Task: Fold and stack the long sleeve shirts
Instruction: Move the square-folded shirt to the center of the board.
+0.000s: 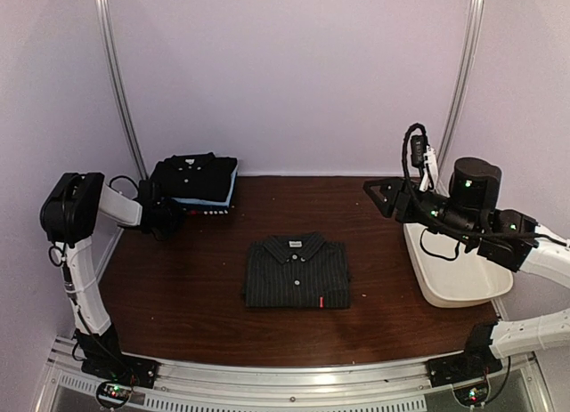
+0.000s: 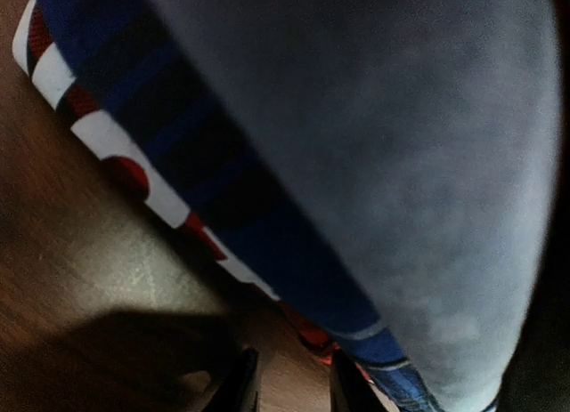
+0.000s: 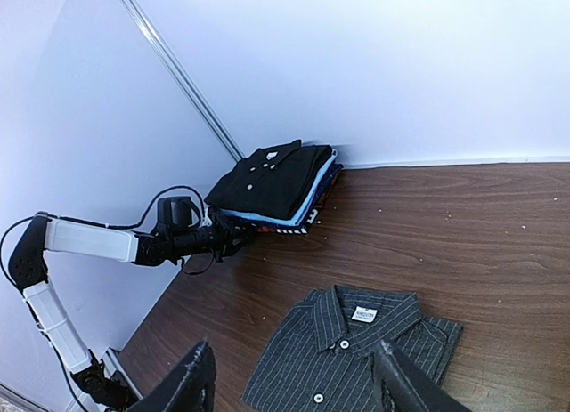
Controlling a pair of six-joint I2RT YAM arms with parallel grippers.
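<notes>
Left arm base (image 1: pixel 111 369): sitting at the near left edge of the table (image 1: pixel 178 319), its white link rising and the forearm lying out toward the far-left corner.
Left gripper (image 2: pixel 294 376): resting low against the near-left foot of the stack, its jaws standing a narrow gap apart. Whether they are pinching the bottom cloth I cannot tell, since its own camera is showing mostly close, blurry blue-grey fabric, with the patterned edge, wood and the tips below.
Stack of folded shirts (image 1: pixel 196 179): lying at the far left, near the back wall, with a black shirt (image 1: pixel 189 168) on top, a light blue layer (image 3: pixel 267 218) under it and a red, white and dark blue patterned edge (image 2: pixel 89 132) at the bottom. The collars are pointing at the back wall.
Pinstriped shirt (image 1: pixel 297 271): lying folded at mid-table, well apart from the stack, front up. Its collar (image 1: pixel 296 244) is pointing at the back wall and the button line is running near to far. The packet is looking a little wider across than deep.
Deciding relation: this shirt is lying right of and nearer than the left gripper, and left of and nearer than the right one. Both seem about equally near, and the stack is waiting far-left of the shirt.
Right gripper (image 3: pixel 296 359): hanging above the table's right side with jaws spread wide, gripping nothing, its camera looking across the pinstriped shirt toward the stack.
White tub (image 1: pixel 463 294): sitting at the far right, under the right arm.
</notes>
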